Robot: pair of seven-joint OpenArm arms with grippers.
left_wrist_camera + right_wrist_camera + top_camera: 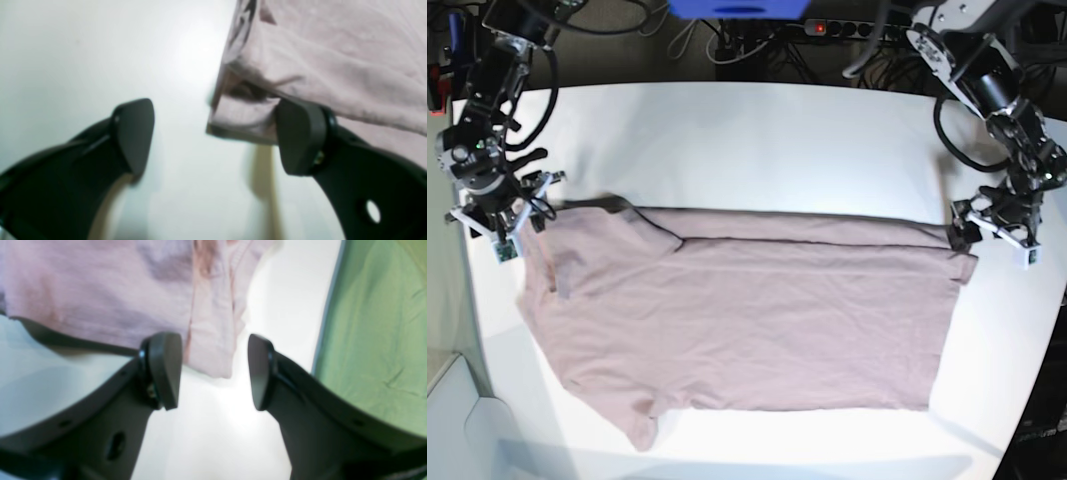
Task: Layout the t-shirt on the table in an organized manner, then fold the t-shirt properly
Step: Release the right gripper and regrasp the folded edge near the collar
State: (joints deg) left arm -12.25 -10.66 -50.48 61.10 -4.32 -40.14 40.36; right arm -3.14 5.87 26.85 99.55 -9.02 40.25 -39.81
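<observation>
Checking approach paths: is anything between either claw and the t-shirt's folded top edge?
Nothing visible. The left claw stands open at the t-shirt corner, one pad above the cloth. The right claw stands open at the sleeve end. Only bare table lies around them.

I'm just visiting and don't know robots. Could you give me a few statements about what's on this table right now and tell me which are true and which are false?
1. The t-shirt lies spread out on the table. True.
2. The t-shirt is bright blue. False: it is a dusty pink.
3. The left gripper has its fingers apart. True.
4. The right gripper is lifting the t-shirt off the table. False: its fingers are apart beside the cloth's edge, gripping nothing.
5. The t-shirt is folded into a small square. False: it is mostly laid out, with only its far edge turned over.
</observation>
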